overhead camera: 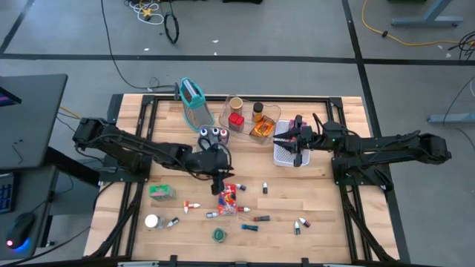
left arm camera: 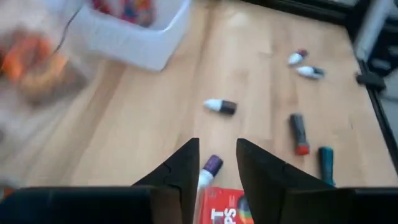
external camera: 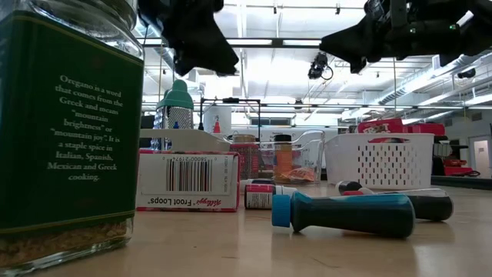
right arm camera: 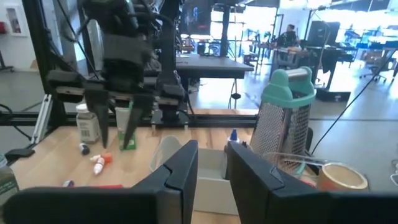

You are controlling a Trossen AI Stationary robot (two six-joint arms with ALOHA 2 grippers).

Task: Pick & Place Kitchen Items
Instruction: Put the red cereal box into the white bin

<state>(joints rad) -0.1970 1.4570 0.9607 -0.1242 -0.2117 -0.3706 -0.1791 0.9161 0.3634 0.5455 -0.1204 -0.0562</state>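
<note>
Far left of the wooden table (overhead camera: 133,208), a green-and-white box (overhead camera: 161,193) and a white-lidded jar stand upright, well apart from either arm. Next over, the left gripper (overhead camera: 217,180) hangs above table centre, directly over the red printed cereal box (overhead camera: 228,199), which lies flat with its long axis running from the far edge of the table toward the near edge. In the left wrist view the two dark fingers (left arm camera: 180,168) stand a little apart with nothing between them, so the hand is slightly spread, pinching nothing; just past the fingertips sits a small purple-capped white vial (left arm camera: 209,170) beside the box top (left arm camera: 225,208). The vial lies on its side, purple cap pointing away from the gripper, long axis roughly in line with the finger gap, so a straight drop would likely straddle it. Whether vial or box is the target can't be told, the wrist view is blurred. Left arm is clearly the nearer one to both. More small capped vials (overhead camera: 265,188) scatter to the right, each lying down at mixed angles. Far right, the right gripper (overhead camera: 298,144) hovers over the white perforated basket (overhead camera: 282,154), fingers slightly apart and empty in its wrist view, waiting away from the loose items.
</note>
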